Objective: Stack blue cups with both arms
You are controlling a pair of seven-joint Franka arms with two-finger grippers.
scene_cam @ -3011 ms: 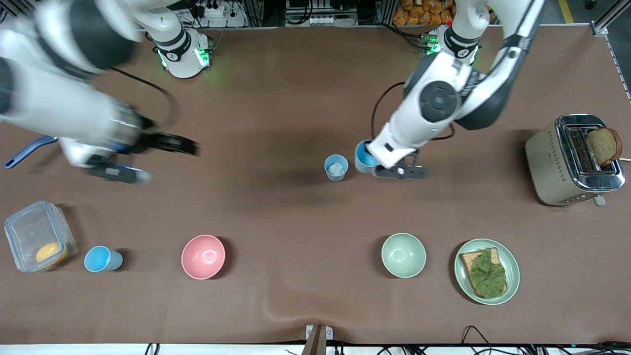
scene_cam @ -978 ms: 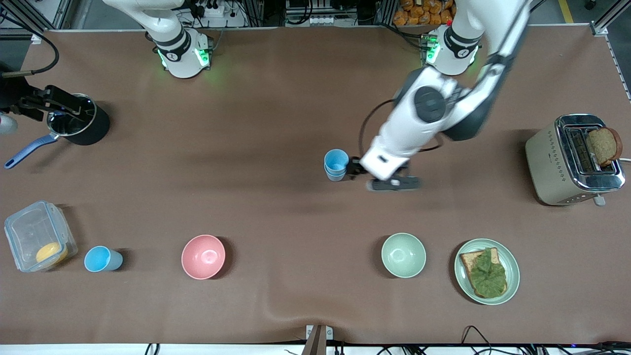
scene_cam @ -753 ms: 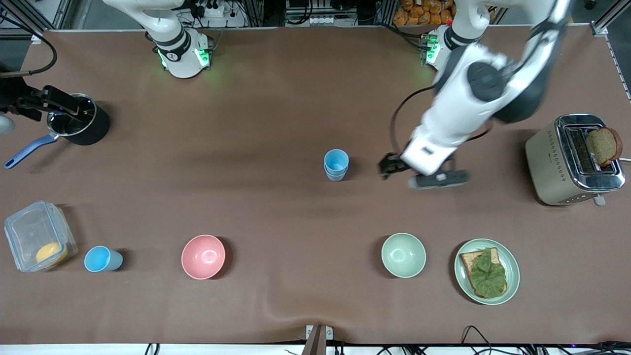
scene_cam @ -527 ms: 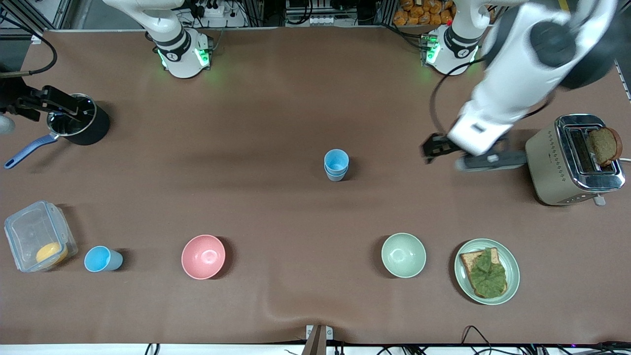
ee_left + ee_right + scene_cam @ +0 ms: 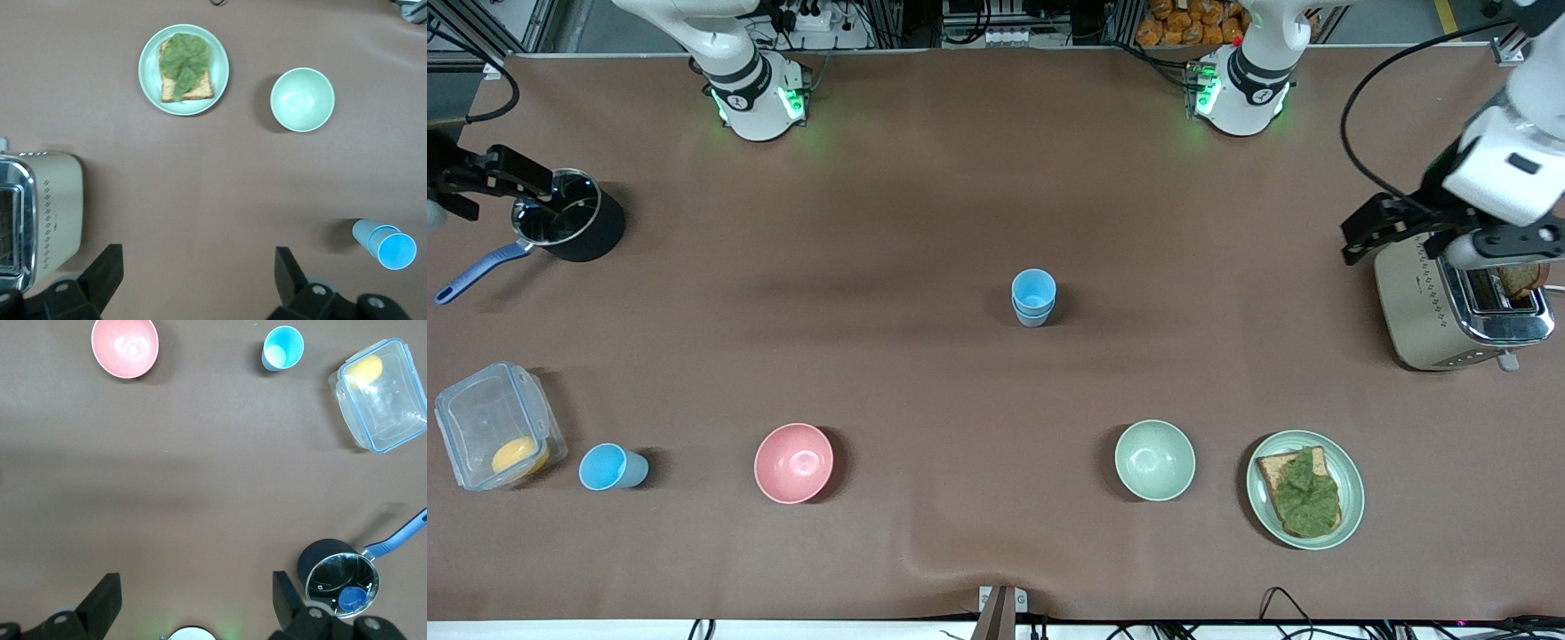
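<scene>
- Two blue cups (image 5: 1033, 297) stand nested upright mid-counter; a third blue cup (image 5: 609, 467) stands beside the plastic box (image 5: 496, 424).
- That lone cup sits near the right gripper's (image 5: 494, 173) end, at its 5 o'clock.
- Right gripper over the pot (image 5: 569, 227), fingers (image 5: 100, 603) apart; left gripper (image 5: 1392, 229) by the toaster (image 5: 1449, 302), fingers (image 5: 107, 270) apart.

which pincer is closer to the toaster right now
Left. The left pincer hangs open right above the toaster's edge; the right pincer, open, waits by the saucepan at the right arm's end.
</scene>
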